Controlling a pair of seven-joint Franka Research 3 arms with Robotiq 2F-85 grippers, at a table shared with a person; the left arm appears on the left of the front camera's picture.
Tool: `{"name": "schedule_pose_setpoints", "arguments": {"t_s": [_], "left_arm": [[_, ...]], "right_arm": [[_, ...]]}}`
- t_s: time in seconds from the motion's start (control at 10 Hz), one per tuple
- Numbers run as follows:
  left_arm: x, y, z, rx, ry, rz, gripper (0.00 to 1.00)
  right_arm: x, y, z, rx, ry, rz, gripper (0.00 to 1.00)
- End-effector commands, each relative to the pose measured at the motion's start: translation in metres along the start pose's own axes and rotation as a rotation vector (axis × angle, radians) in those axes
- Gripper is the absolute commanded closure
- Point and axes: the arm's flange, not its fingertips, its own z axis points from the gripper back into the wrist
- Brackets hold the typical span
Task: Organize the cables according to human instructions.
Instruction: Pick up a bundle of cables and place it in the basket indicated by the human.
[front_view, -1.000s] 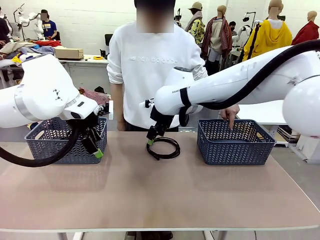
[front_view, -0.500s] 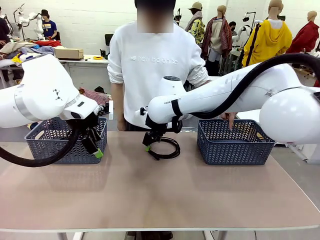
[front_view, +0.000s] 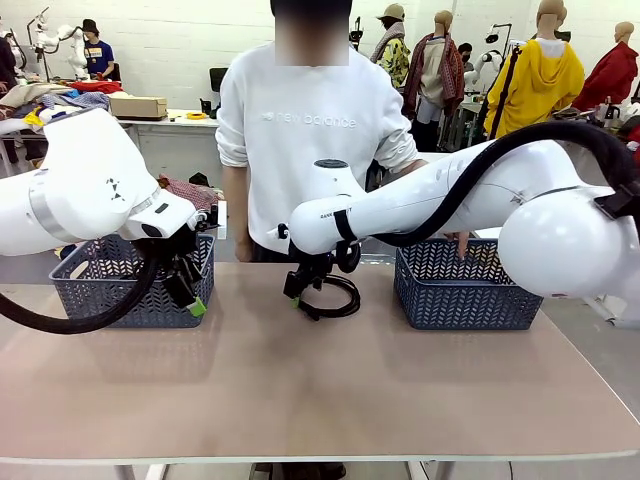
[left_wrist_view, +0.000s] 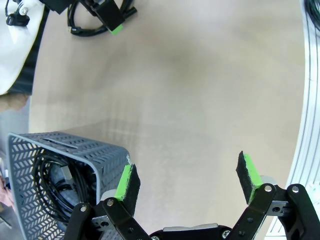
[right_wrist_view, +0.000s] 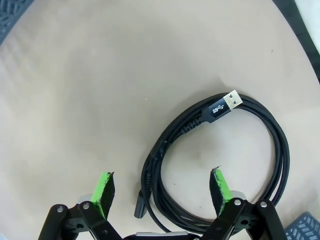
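Note:
A coiled black cable (front_view: 333, 297) lies on the table in front of the person; in the right wrist view the same cable (right_wrist_view: 220, 155) shows a metal USB plug end. My right gripper (front_view: 296, 292) hangs open just above the coil's left side, and its green pads (right_wrist_view: 105, 187) straddle the near part of the loop without touching it. My left gripper (front_view: 192, 297) is open beside the left basket (front_view: 130, 285), with nothing between its fingers (left_wrist_view: 127, 182). More black cables (left_wrist_view: 50, 185) lie coiled inside that left basket.
A second dark basket (front_view: 468, 285) stands at the right. The person stands at the far edge with a hand (front_view: 460, 238) pointing down into the right basket. Bare tabletop (front_view: 320, 380) stretches across the near half.
My right arm has swung left and lowered, bringing its open gripper down closer over the coiled cable. The left arm and the person's pointing hand have stayed put.

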Motion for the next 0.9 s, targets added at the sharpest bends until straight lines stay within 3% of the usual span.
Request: {"name": "schedule_pose_setpoints", "arguments": {"t_s": [0.0,0.5,0.6,0.8], "left_arm": [[-0.001,0.002,0.003,0.001,0.005,-0.006,0.0],[-0.001,0.002,0.003,0.001,0.005,-0.006,0.0],[-0.001,0.002,0.003,0.001,0.005,-0.006,0.0],[-0.001,0.002,0.003,0.001,0.005,-0.006,0.0]], "right_arm": [[0.012,-0.001,-0.001,-0.033,0.03,-0.035,0.0],[0.02,-0.002,-0.011,-0.009,0.047,-0.046,0.0],[0.02,-0.003,-0.012,-0.008,0.048,-0.041,0.03],[0.022,-0.002,-0.013,-0.005,0.04,-0.036,0.2]]}}
